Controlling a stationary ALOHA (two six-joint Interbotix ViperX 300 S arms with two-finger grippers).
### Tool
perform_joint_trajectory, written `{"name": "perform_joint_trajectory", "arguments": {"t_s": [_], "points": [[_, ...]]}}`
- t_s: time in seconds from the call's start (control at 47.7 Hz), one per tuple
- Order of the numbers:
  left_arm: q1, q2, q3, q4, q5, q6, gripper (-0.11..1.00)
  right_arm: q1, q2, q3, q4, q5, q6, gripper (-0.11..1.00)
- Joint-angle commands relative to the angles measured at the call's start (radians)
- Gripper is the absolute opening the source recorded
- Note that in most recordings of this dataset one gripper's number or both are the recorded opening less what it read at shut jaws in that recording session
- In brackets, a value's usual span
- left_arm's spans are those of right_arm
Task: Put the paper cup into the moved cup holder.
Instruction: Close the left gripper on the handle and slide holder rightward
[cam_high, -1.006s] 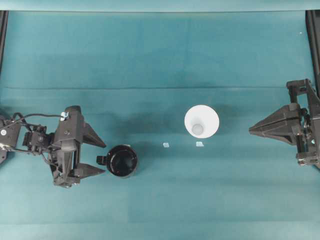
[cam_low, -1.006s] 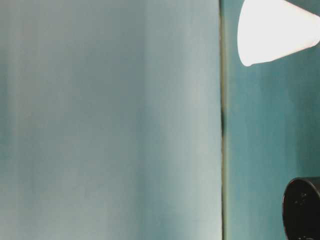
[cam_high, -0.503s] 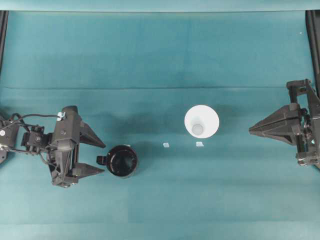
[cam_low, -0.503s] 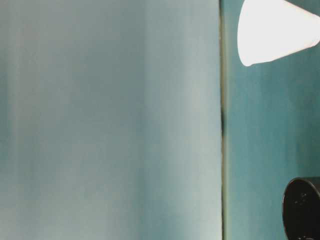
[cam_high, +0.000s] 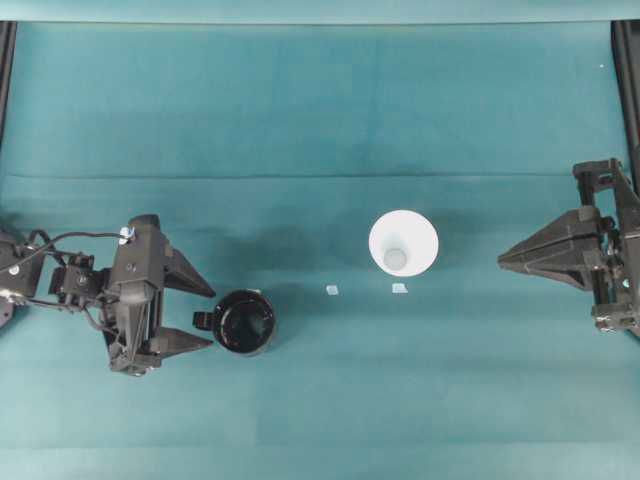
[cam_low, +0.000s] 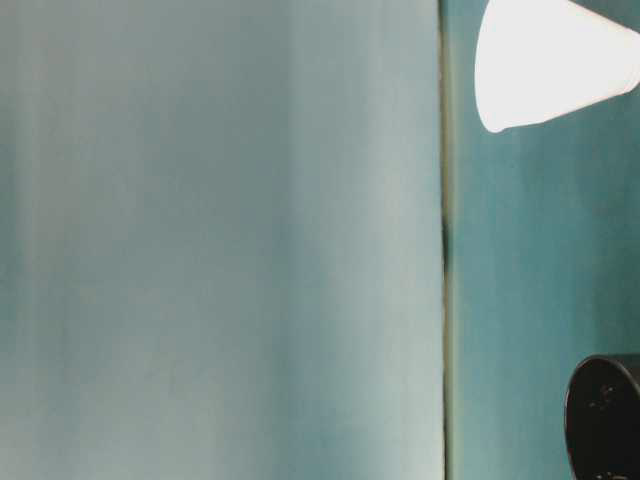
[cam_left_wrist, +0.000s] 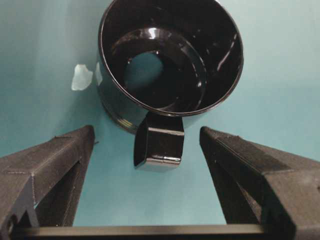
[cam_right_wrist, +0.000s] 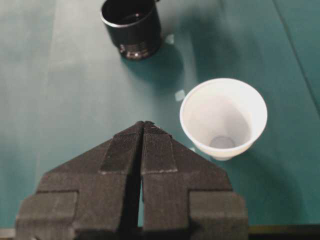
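Note:
The white paper cup (cam_high: 403, 243) stands upright, rim up, right of the table's middle; it shows too in the right wrist view (cam_right_wrist: 223, 116) and the table-level view (cam_low: 550, 62). The glossy black cup holder (cam_high: 243, 322) stands left of centre, its stubby tab (cam_left_wrist: 159, 146) pointing toward my left gripper (cam_high: 205, 315). That gripper is open, its fingers wide on either side of the tab without touching it (cam_left_wrist: 147, 131). My right gripper (cam_high: 503, 261) rests at the far right, shut and empty (cam_right_wrist: 144, 125), well apart from the cup.
Two small pale scraps (cam_high: 332, 290) (cam_high: 399, 288) lie on the teal cloth (cam_high: 320, 120) between holder and cup. Black frame rails run along the left (cam_high: 6, 60) and right edges (cam_high: 628, 70). The table-level view is mostly a blurred pale surface.
The left gripper has shifted slightly, staying open around the holder's tab. The cup, holder and right arm have not moved.

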Motion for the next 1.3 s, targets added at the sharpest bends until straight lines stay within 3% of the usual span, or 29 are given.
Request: {"name": "perform_joint_trajectory", "arguments": {"t_s": [0.0,0.147,0.251,0.545,0.629,1.278], "points": [[0.000,0.002,-0.008,0.002,-0.008,0.002,0.89,0.002,0.005,-0.023,0.002,0.000,0.011,-0.04],[0.002,0.002,-0.009,0.002,-0.008,0.002,0.88,0.000,0.005,-0.021,0.002,0.000,0.009,-0.04],[0.000,0.002,-0.006,0.002,-0.009,0.005,0.81,0.000,0.005,-0.023,0.002,0.000,0.011,-0.04],[0.000,0.005,-0.002,0.003,-0.009,0.071,0.30,0.000,0.005,-0.023,0.002,0.000,0.009,-0.04],[0.000,0.008,-0.008,0.002,-0.012,0.092,0.20,0.002,0.005,-0.023,0.002,0.000,0.009,-0.04],[0.008,0.029,-0.103,0.002,-0.071,0.181,0.20,0.000,0.005,-0.021,0.002,0.000,0.009,-0.04]]}}
